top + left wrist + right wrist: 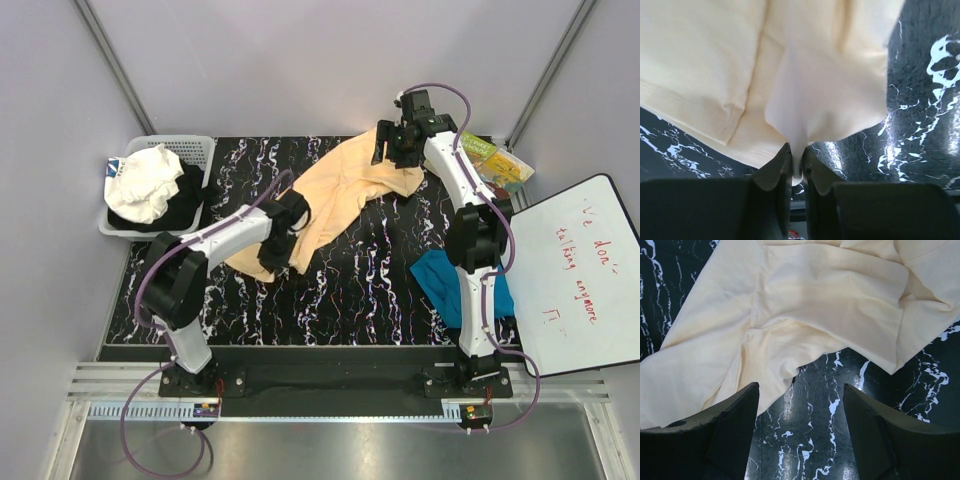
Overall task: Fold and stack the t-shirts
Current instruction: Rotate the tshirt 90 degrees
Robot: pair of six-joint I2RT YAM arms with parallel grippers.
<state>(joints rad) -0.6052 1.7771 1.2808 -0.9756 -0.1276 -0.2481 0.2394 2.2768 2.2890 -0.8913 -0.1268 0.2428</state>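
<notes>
Closest to my left wrist camera, the left gripper is clamped on a fold of the peach t-shirt. Across the black marbled table, that shirt sprawls rumpled from the middle to the far right. The smaller teal t-shirt lies bunched at the near right. My right gripper hangs with jaws apart over the peach shirt's far edge, gripping nothing
</notes>
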